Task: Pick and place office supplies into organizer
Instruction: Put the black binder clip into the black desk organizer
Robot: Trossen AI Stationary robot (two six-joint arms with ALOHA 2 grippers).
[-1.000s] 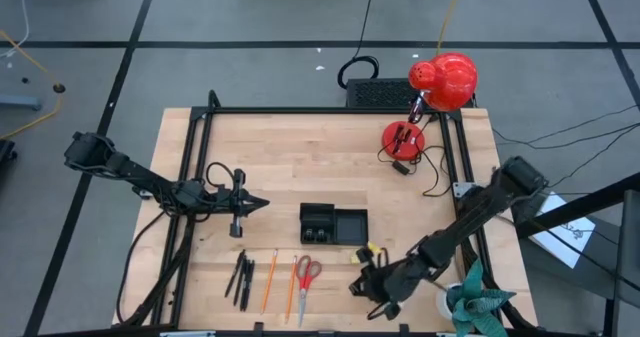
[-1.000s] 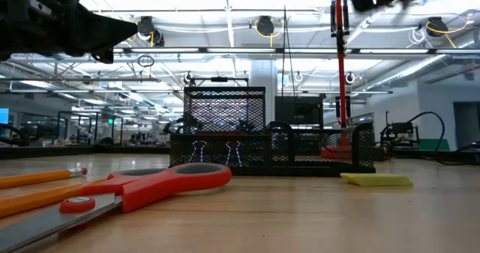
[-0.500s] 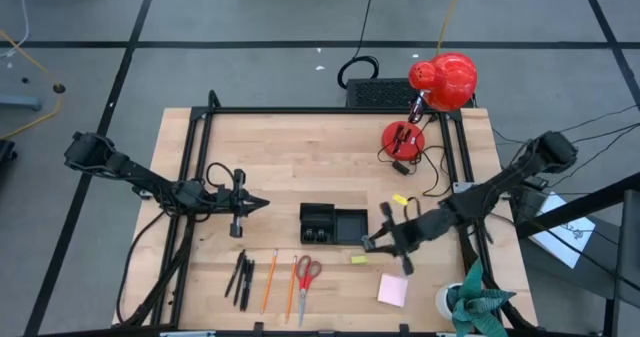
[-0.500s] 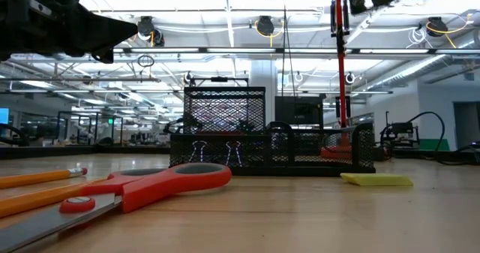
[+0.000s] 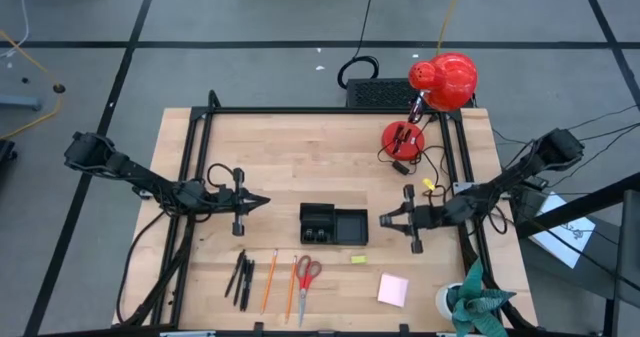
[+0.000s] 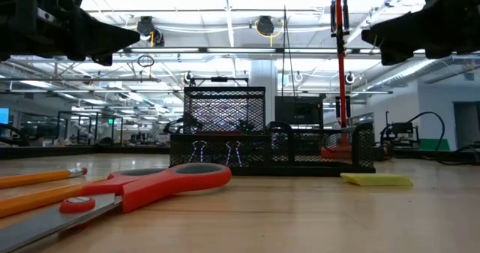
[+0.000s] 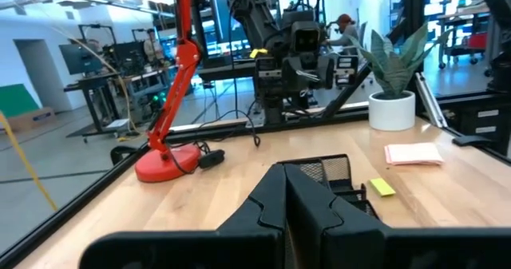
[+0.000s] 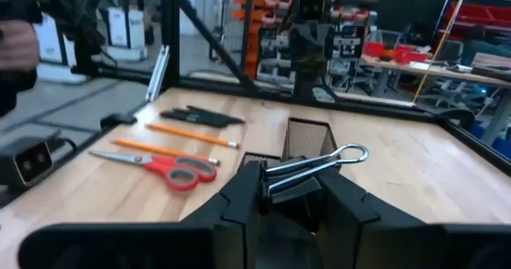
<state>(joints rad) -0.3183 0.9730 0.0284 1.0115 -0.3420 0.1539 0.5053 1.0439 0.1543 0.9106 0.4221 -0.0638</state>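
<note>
The black organizer point(image 5: 334, 224) stands mid-table. My right gripper point(image 5: 385, 218) hovers level just right of it, shut on a black binder clip point(image 8: 289, 195); the same gripper point(image 6: 371, 37) shows high in the low view. My left gripper point(image 5: 262, 203) waits shut, left of the organizer, above the table. Red-handled scissors point(image 5: 306, 273), orange pencils point(image 5: 270, 279) and black pens point(image 5: 242, 275) lie flat along the near edge. A yellow-green bit point(image 5: 358, 260) and a pink sticky pad point(image 5: 392, 289) lie near right. My right gripper pinches the binder clip's black body point(image 8: 289, 195) between its two fingers point(image 8: 239, 201). The silver wire handles point(image 8: 335, 157) stick out past the fingertips toward the organizer. The fingers come level from the table's right, and the clip is lifted clear of the table.
A red desk lamp point(image 5: 440, 82) with its base point(image 5: 403, 137) and cables stands far right. A potted plant point(image 5: 478, 302) sits at the near right corner. A black frame point(image 5: 190, 177) runs around the tabletop. Bare wood lies beyond the organizer.
My right gripper has drawn back from the near right part of the table, over the pink pad, toward the far side and the right edge, and has tipped up to level beside the organizer. The pink pad now shows uncovered.
</note>
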